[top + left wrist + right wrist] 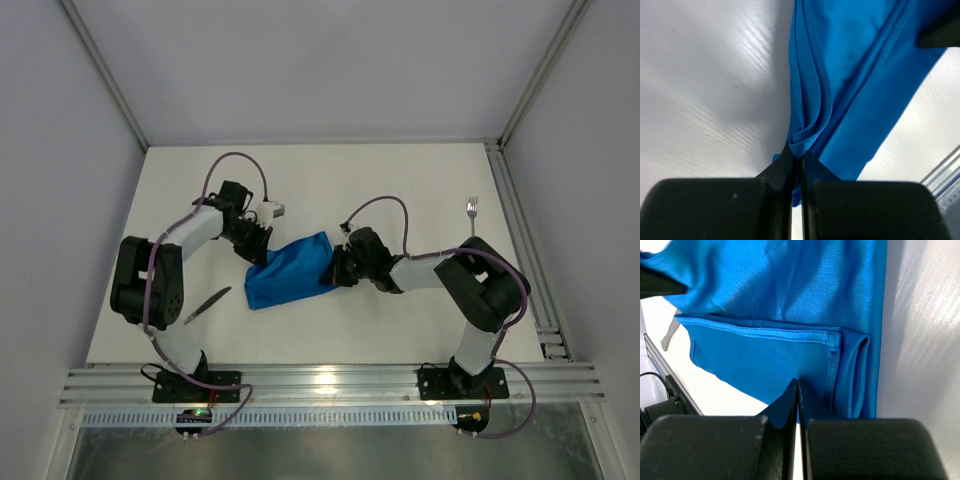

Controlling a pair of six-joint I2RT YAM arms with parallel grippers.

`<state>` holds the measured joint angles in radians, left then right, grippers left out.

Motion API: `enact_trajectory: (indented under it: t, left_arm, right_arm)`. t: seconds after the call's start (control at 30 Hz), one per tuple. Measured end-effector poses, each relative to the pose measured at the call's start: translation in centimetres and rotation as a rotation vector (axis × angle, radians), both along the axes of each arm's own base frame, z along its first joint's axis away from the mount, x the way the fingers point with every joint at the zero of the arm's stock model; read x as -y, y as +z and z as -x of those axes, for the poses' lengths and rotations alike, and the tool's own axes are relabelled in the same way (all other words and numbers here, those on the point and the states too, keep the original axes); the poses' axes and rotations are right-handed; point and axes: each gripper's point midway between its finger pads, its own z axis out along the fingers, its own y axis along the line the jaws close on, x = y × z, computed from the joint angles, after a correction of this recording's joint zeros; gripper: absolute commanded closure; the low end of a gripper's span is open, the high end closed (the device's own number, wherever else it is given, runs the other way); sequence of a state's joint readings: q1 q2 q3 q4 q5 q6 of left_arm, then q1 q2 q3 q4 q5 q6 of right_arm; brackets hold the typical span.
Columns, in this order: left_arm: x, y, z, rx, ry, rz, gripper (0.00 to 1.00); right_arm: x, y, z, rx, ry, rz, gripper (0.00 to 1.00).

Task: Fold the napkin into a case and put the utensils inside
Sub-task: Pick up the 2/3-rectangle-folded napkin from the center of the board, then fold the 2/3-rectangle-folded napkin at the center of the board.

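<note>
In the top view the left gripper point(261, 254) is at the far left corner of the napkin point(290, 272), and the right gripper point(331, 271) is at the opposite, right end of it, so the blue cloth lies as a folded, slanted strip between the two. The knife point(207, 305) lies on the table point(400, 190) nearer to the bases than the left gripper and to its left, apart from the cloth. The fork point(472, 210) lies far to the right of the right gripper, near the right edge of the table, and is also apart from the napkin. In the left wrist view the two black fingers are pressed together, and a bunched fold of the napkin is pinched just at their tips. From there the cloth goes away from the fingers in several layers with long creases, and the white table shows on both sides of it. In the right wrist view the jaws are also closed, with almost no gap, and their tips press down on top of the napkin. Just to the right of the tips a hemmed corner of one layer is turned over, and beside it the rounded folds of other layers are seen. Above the fingers the cloth spreads wide and smooth, and it looks lifted a little from the table. Part of the knife shows at the left of the right wrist view.
</note>
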<state>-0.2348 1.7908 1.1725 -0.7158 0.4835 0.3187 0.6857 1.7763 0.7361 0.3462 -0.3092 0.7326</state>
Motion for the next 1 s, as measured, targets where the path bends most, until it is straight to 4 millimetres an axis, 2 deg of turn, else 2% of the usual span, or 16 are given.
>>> enact_trajectory:
  t: [0.13,0.27,0.43,0.67,1.0]
  left_arm:
    - [0.5,2.0,0.7,0.087,-0.056,0.023,1.00]
    - [1.1,2.2,2.0,0.133,-0.130,0.026,0.98]
    - [1.9,1.4,4.7,0.166,-0.273,0.001,0.96]
    - [2.0,-0.1,7.8,0.233,-0.455,-0.086,0.93]
    - [2.1,-2.1,9.9,0.385,-0.647,-0.261,0.92]
  right_arm:
    - [-0.1,0.0,0.0,-0.009,-0.008,-0.006,0.96]
    - [-0.1,0.0,0.0,-0.019,-0.017,-0.010,0.96]
    - [-0.4,0.0,-0.2,-0.032,-0.027,-0.021,0.96]
    - [-0.8,-0.1,-0.5,-0.056,-0.057,-0.049,0.96]
    - [-0.9,0.0,-0.7,-0.073,-0.081,-0.065,0.96]
